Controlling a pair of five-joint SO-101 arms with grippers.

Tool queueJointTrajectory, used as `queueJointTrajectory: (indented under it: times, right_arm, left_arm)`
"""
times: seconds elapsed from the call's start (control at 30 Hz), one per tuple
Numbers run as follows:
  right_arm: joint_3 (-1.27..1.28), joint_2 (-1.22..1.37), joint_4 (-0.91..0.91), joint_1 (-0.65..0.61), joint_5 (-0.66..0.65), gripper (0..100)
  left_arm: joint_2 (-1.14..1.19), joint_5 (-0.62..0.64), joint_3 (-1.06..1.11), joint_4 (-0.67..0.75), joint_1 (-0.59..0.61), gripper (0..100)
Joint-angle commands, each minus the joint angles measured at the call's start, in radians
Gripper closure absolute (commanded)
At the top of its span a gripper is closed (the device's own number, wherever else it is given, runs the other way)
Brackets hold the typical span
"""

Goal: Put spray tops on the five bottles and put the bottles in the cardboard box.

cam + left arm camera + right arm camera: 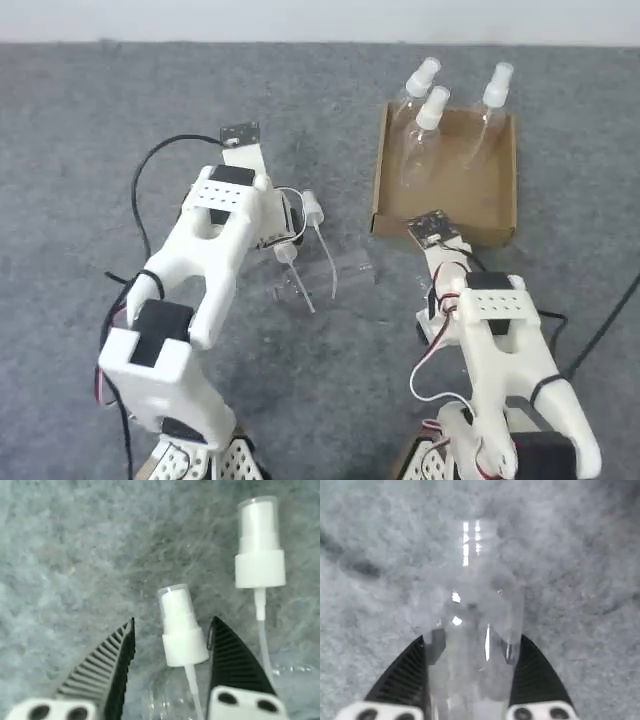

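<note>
Cardboard box [381,170]: three capped bottles [425,140] in, two outstanding. Left tool [173,621] spread around spray top [182,640]; right tool [473,639] clamped on clear bottle [475,605].

Three capped bottles [425,150] lie in the cardboard box [478,205].

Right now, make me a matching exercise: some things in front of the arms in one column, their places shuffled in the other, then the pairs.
Things:
1 three topped bottles
2 spray top
3 lone bottle
4 other spray top

Places:
A between the fingers of the right gripper
B in the cardboard box
C between the fingers of the left gripper
D on the carpet beside the left gripper

Pairs: 1-B; 2-C; 3-A; 4-D
</note>
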State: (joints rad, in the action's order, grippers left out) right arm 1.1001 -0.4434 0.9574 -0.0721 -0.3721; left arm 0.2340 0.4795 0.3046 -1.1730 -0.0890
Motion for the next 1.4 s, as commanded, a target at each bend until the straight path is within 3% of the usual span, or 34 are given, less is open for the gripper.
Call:
queueJointTrajectory:
  times: [0.0,0.23,0.4,0.73,0.97,1.23,1.37]
  right_arm:
    - [0.014,-0.042,-0.048,0.021,-0.009,99.1]
    - [0.023,-0.042,-0.054,0.022,-0.017,99.1]
    - [0.023,-0.035,-0.054,0.022,-0.017,99.1]
    - [0.044,-0.042,-0.058,0.022,-0.017,99.1]
    - [0.044,-0.036,-0.058,0.022,-0.017,99.1]
    - [0.072,-0.039,-0.101,0.022,-0.018,99.1]
    - [0.075,-0.042,-0.107,0.022,-0.018,99.1]
  left_arm:
    - [-0.014,0.012,-0.038,0.014,-0.006,78]
    - [-0.012,-0.048,0.022,0.015,0.002,79]
    - [-0.021,-0.15,0.021,0.015,0.052,85]
    - [-0.031,-0.62,-0.012,-0.063,0.144,85]
    - [-0.08,-0.628,-0.061,-0.051,0.133,85]
    - [0.043,-0.588,-0.062,0.052,0.124,86]
    - [0.068,-0.588,-0.058,0.055,0.127,93]
